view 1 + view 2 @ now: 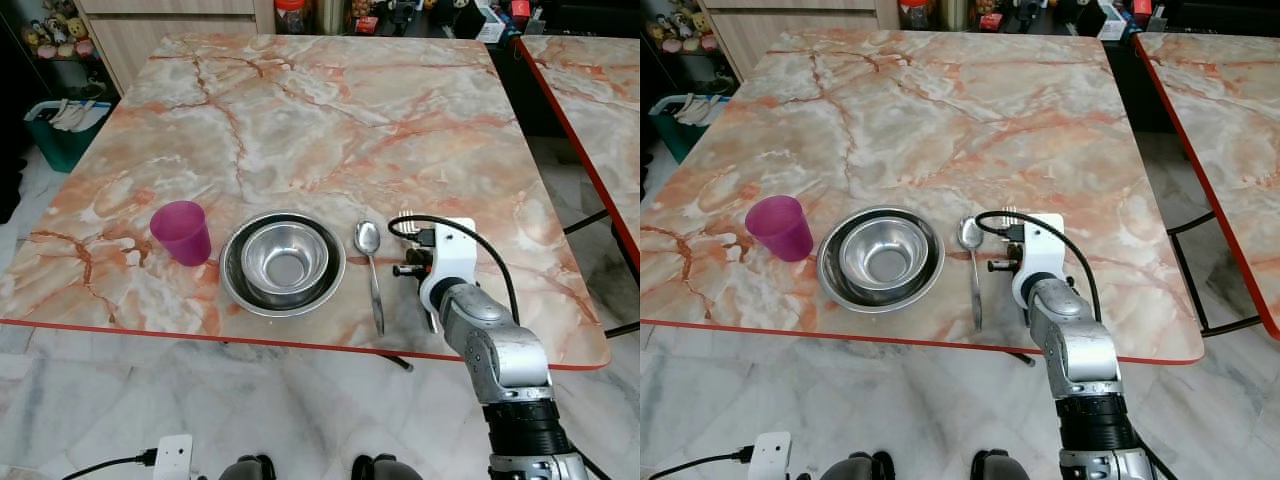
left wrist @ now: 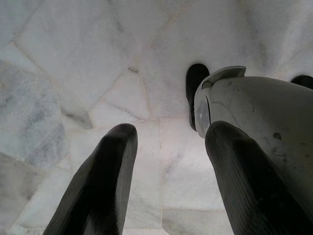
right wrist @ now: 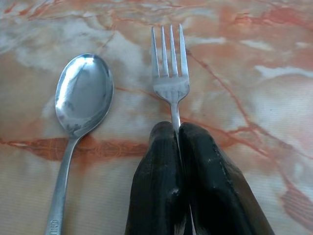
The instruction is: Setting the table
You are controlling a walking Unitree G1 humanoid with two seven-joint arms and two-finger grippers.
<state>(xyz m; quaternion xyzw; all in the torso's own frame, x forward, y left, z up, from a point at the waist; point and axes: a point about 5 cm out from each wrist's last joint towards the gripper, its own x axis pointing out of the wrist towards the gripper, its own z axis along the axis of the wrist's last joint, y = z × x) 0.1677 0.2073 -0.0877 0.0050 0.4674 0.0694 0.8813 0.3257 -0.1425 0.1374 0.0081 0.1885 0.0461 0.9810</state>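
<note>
A purple cup [image 1: 182, 232] stands near the table's front left. To its right a steel bowl [image 1: 285, 260] sits inside a shallow steel plate [image 1: 232, 283]. A spoon [image 1: 372, 270] lies right of the plate, bowl end pointing away from me. My right gripper [image 3: 177, 129] is shut on the handle of a fork [image 3: 169, 73], which lies low on the marble just right of the spoon and parallel to it. My left gripper [image 2: 168, 132] hangs open over the floor beside my own leg.
The marble table [image 1: 330, 110] has a red front edge close to my body. A second table [image 1: 590, 100] stands at the right across a narrow gap. A teal bin [image 1: 62, 130] sits on the floor at the left, and the white camera mount of my left gripper shows by my feet.
</note>
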